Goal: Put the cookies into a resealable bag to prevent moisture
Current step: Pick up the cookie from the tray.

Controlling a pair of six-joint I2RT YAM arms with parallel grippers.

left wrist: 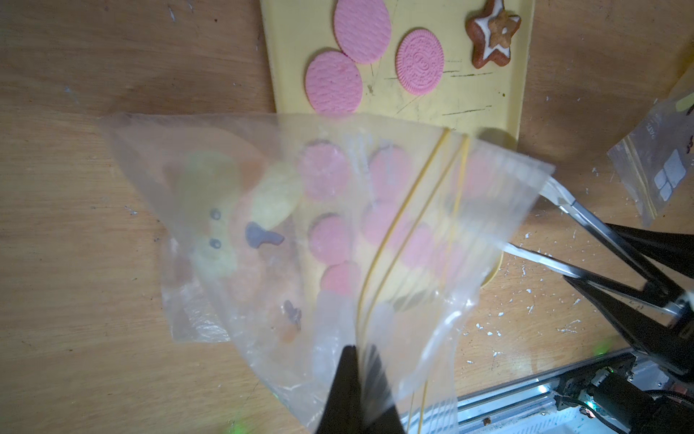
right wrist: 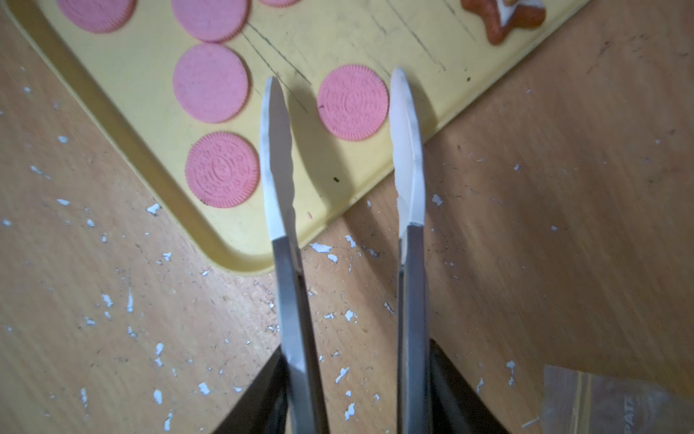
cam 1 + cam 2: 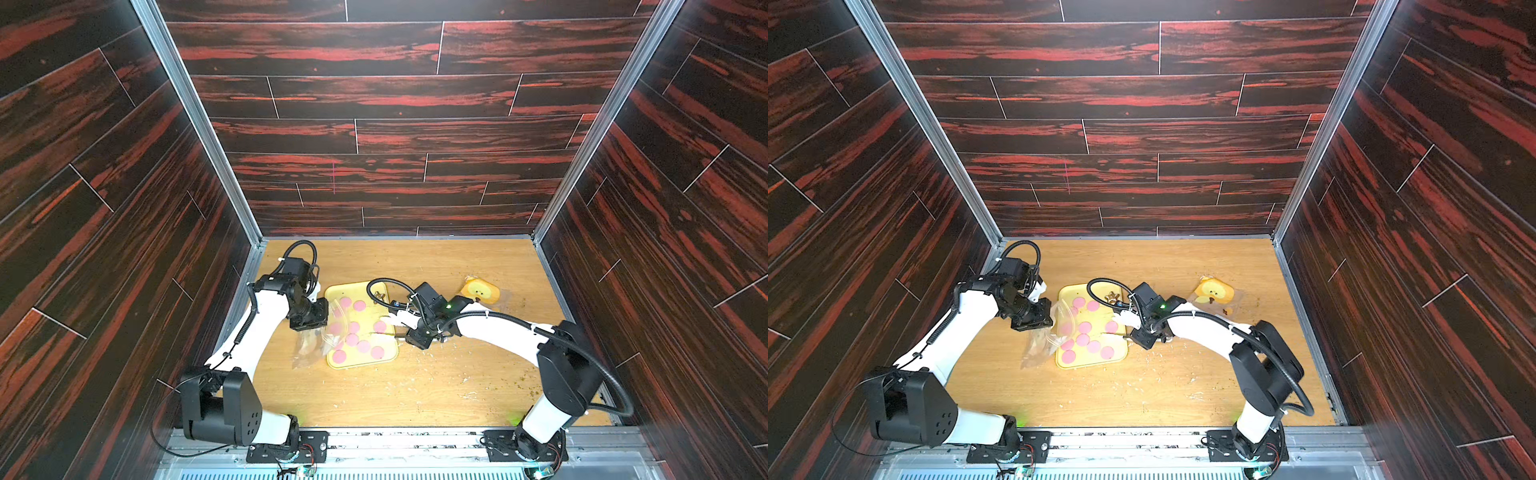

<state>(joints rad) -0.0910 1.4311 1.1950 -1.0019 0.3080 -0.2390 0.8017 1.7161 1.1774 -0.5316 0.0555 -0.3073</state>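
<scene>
Bag (image 1: 233, 158) clenched in left fingers (image 1: 342, 394); right fingers (image 2: 458, 406) grasp tongs (image 2: 278, 150); cookies (image 2: 352, 102) embossing unreadable

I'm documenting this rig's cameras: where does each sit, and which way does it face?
Both top views: high over the near edge, looking down at the table, the yellow tray and the back wall; the left arm and right arm show.
Left wrist: on the left arm, looking past the left gripper, jaws shut on the clear bag, to the tray; the tongs show.
Right wrist: on the right arm, looking along the open tongs, held in its jaws, at pink cookies on the tray.
Both wrist views share the star cookie.
</scene>
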